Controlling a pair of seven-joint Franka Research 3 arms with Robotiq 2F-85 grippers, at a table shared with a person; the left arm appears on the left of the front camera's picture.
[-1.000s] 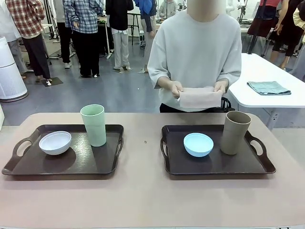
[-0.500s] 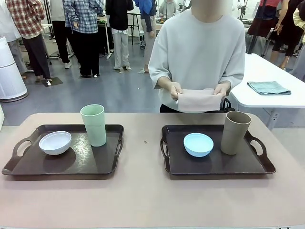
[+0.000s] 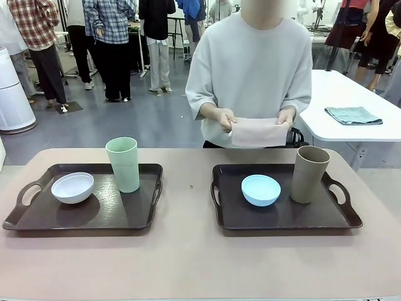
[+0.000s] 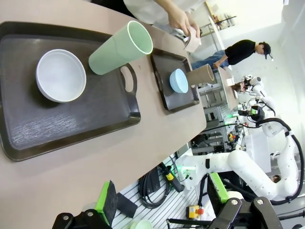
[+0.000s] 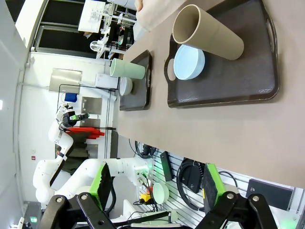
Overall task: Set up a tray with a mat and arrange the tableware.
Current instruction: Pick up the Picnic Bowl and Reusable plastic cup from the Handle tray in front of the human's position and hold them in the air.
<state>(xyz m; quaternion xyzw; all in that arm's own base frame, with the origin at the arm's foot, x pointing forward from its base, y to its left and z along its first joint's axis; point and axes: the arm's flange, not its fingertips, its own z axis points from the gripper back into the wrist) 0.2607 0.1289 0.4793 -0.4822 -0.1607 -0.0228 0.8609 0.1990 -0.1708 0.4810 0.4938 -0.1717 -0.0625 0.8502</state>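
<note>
beige table (image 3: 188, 263), green tumbler (image 4: 119, 47) well beyond released left gripper (image 4: 162, 195), tan tumbler (image 5: 209, 36) beyond released right gripper (image 5: 157, 185)

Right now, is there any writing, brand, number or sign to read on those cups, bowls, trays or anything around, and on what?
No text can be read.
The light green tumbler, tan tumbler, white bowl, pale blue bowl, left tray and right tray bear no print.
The cloth the person holds is plain.
Any lettering on the background gear is too small and blurred to read.
</note>
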